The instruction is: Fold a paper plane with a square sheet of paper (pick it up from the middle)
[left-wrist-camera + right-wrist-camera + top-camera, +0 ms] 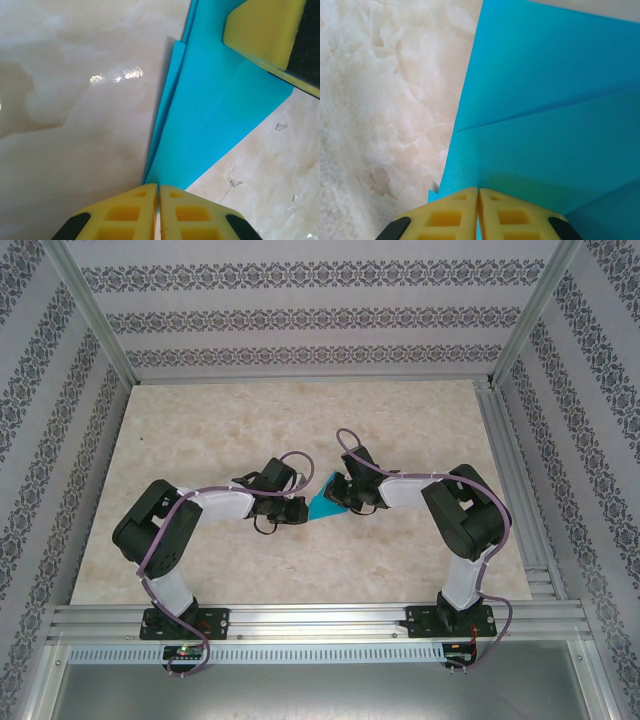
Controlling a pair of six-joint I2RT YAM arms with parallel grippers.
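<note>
The turquoise-blue sheet of paper (322,505) is folded into a pointed, layered shape and lies between the two arms at the table's middle. My left gripper (299,508) is at its left end. In the left wrist view that gripper (159,190) is shut, with the narrow end of the paper (215,110) under its yellow fingertips; the layers fan out ahead. My right gripper (338,497) is at the right side. In the right wrist view the right gripper (478,193) is shut on the paper (545,100), which shows a long crease. A right finger (262,25) rests at the paper's far edge.
The marble-patterned table (220,430) lies open all round the two grippers. Patterned walls and aluminium posts (95,320) close off the back and sides. An aluminium rail (320,620) runs along the near edge by the arm bases.
</note>
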